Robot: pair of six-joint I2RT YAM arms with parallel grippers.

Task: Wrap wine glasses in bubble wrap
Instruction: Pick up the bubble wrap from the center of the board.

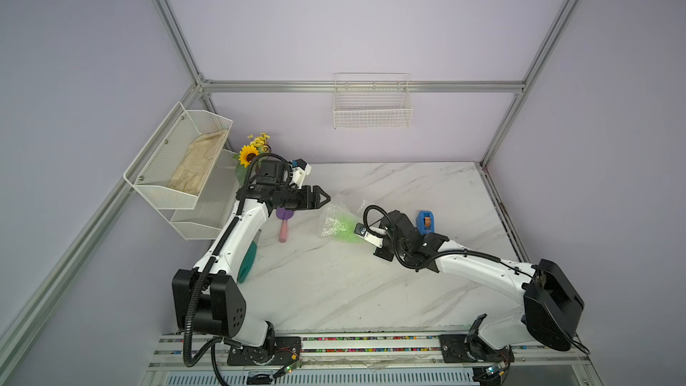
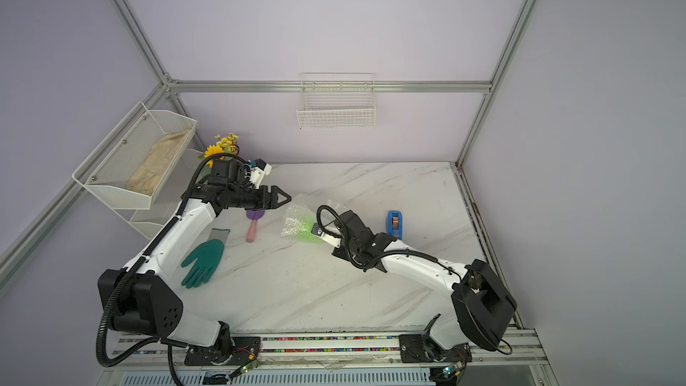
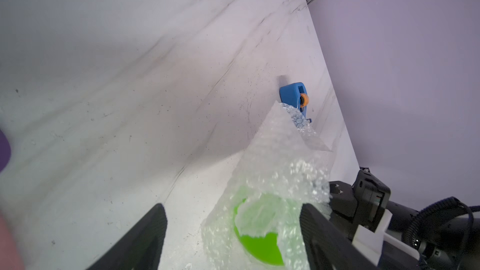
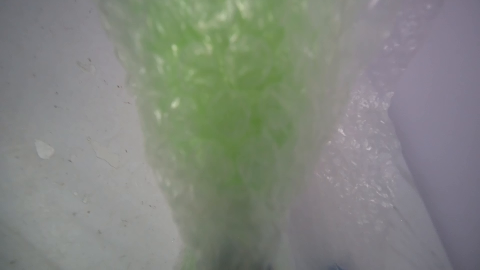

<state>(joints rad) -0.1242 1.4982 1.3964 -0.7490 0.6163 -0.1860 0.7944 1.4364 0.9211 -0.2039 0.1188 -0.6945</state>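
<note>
Wrapping step is in hand and, by my judgement, well along: goblet (image 3: 259, 246) lies on its side mid-desk (image 1: 371, 284), mostly inside the bubble wrap (image 1: 334, 213), with its green rim bare at the open end in the left wrist view. Right claw is hidden under its own wrist in both top views. It is fully closed, and the right wrist view shows the film funnelling down toward it, so I read it as pinching gathered bubble wrap at the stem end (grip point itself unseen). Left claw (image 3: 232, 207) gapes wide and empty, facing the mouth end, just beside the film. Next move, as I read it: the left claw nips the loose flap and folds it over the exposed rim, with a shallow pinch because the film is thin. Tape dispenser (image 1: 425, 221) stands near. Containers: wire basket (image 1: 372, 105) on the back wall shows nothing inside. Mesh rack (image 1: 159, 157) holds beige crumpled material (image 1: 198, 168) in its upper tier, and I cannot make out what the lower tier holds.
</note>
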